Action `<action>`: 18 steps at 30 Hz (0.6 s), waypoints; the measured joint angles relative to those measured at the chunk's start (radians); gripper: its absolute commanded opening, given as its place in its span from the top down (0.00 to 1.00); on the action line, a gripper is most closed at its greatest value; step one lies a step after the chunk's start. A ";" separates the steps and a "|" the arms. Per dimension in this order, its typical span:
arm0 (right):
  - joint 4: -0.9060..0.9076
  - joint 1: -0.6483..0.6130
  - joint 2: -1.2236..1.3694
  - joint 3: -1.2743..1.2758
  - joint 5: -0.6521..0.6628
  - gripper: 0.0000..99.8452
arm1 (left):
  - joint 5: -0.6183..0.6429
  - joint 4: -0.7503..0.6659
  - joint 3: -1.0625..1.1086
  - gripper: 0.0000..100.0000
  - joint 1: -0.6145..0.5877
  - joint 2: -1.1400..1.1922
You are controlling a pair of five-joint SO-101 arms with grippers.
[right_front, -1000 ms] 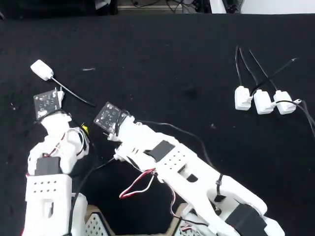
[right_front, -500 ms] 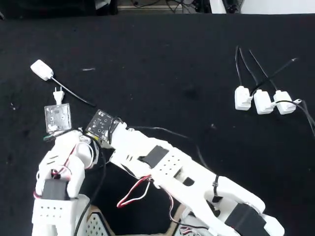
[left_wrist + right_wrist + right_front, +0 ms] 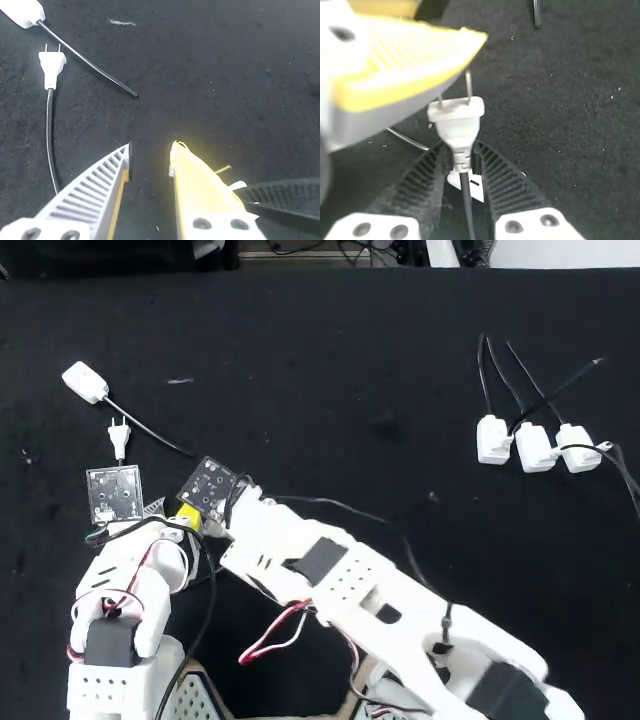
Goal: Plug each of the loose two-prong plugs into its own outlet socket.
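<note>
Left wrist view: the left gripper (image 3: pixel 150 146), fingers apart and empty, is the nearer to the loose two-prong plug (image 3: pixel 52 64), which lies on the table ahead, prongs pointing away. The right gripper (image 3: pixel 460 150) clamps a second plug (image 3: pixel 456 116).

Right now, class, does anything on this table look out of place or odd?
Yes: the plug held in the right gripper has its prongs crowded against the left gripper's yellow finger, far from the three sockets.
</note>
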 measured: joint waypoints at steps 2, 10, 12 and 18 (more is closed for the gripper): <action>0.028 0.000 -0.055 0.002 0.000 0.99 | -0.005 0.000 0.005 0.86 0.000 -0.011; 0.081 0.000 -0.256 0.069 0.000 0.99 | -0.012 -0.002 0.017 0.86 0.005 -0.011; 0.081 0.000 -0.272 0.074 -0.006 0.99 | -0.012 -0.002 0.017 0.86 0.005 -0.009; 0.080 -0.017 -0.278 0.074 -0.037 0.99 | -0.012 -0.002 0.017 0.86 0.005 -0.009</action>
